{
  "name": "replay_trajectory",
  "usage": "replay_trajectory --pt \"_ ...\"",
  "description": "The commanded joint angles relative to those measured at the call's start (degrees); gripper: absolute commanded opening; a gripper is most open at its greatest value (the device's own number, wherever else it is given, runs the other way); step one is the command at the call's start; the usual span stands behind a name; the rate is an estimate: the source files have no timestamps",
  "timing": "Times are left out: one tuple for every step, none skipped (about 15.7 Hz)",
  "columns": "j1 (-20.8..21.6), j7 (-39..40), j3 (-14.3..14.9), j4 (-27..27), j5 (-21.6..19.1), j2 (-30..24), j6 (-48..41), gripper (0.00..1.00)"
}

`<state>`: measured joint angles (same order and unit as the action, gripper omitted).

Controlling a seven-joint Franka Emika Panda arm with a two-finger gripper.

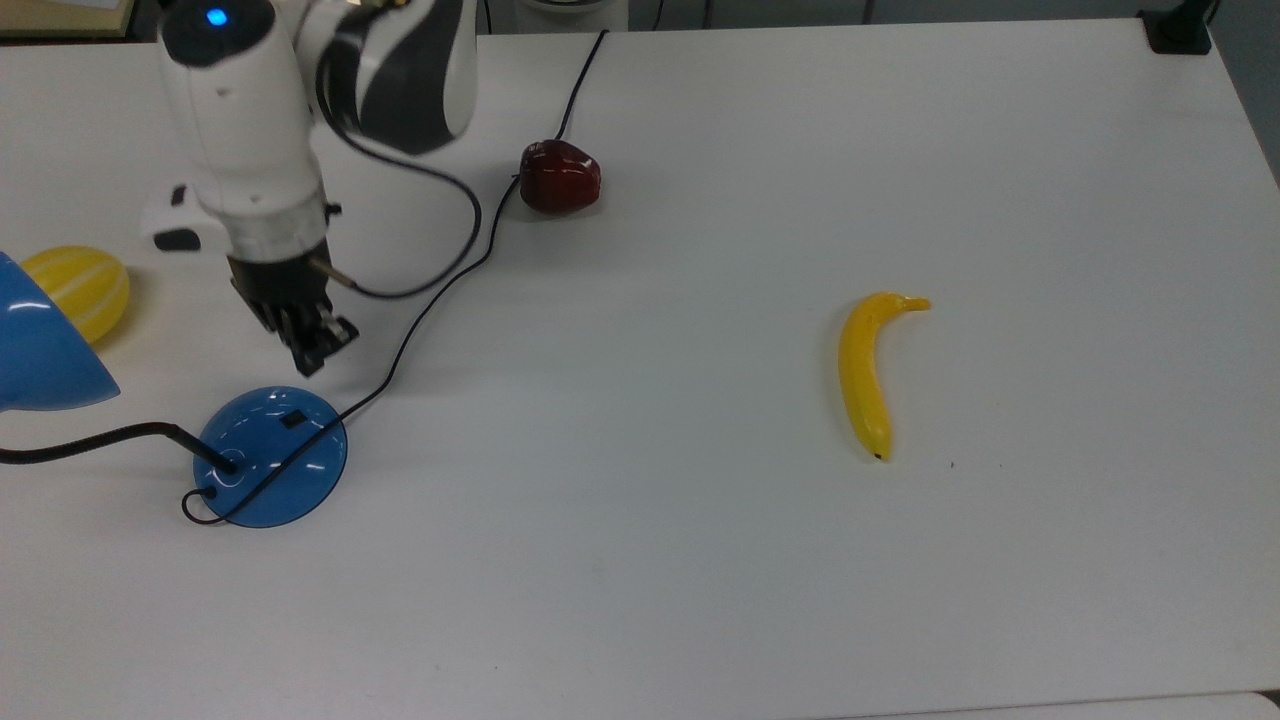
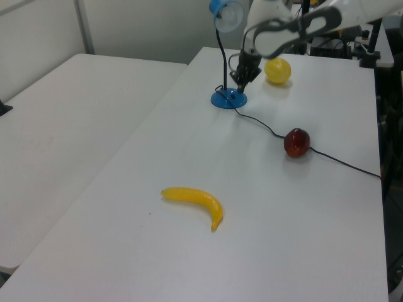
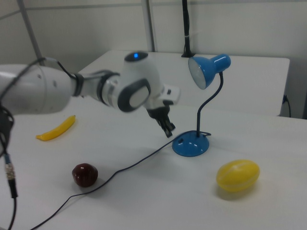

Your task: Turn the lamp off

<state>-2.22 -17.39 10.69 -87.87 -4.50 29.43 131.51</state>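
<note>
Item one: the lamp (image 1: 272, 456), glossy blue, standing near the top view's left edge of the white table (image 1: 700, 560). Round dome base flat on the surface; a small black switch (image 1: 292, 419) sits on the upper face of the dome, uncovered. A black gooseneck (image 3: 207, 106) rises from the base and carries the blue cone shade (image 3: 207, 70); the bulb inside looks pale, not glowing, so the lamp appears to be off. A black cord (image 1: 440, 290) trails from the base across the table.

Handling: hard, slick shell; fingers would likely slide on the dome. The base looks weighted, the neck bendable. No grasp is called for; a straight downward press on the switch would suit, and a sideways push might skate the base.

Item two: the gripper (image 1: 310, 350), hanging in the air just beside and above the base, touching nothing. Its two fingers are pressed close together, holding nothing.

Item three: a dark red apple (image 1: 560, 176), well apart from the base, lying against the cord.

Item four: a yellow melon (image 3: 238, 175), near the base.

Item five: a banana (image 1: 868, 372), far off toward the top view's right.
</note>
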Motion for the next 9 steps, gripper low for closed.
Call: replay_trajectory --pt "-0.1 7.3 -0.1 -4.0 -0.2 -12.4 -15.4 0.0" --pt "-0.2 9.4 -0.7 -4.5 -0.4 -14.6 -19.7 0.0" --pt "-0.3 11.3 -1.5 -4.8 -0.4 -16.7 -23.3 0.0" --pt "-0.3 13.2 -1.7 -5.2 -0.5 -18.4 -26.5 0.0" --pt "-0.3 14.9 -1.8 -5.4 -0.6 -20.2 -28.9 0.0" --pt "-0.2 16.4 -1.8 -5.6 -0.7 -21.7 -31.0 0.0" --pt "-0.1 18.1 -2.1 -5.7 -0.7 -23.2 -33.1 0.0" --pt "-0.2 20.4 -2.5 -5.7 -0.8 -24.3 -35.2 0.0" --pt "-0.3 23.2 -2.5 -5.7 -0.9 -25.3 -36.9 0.02"
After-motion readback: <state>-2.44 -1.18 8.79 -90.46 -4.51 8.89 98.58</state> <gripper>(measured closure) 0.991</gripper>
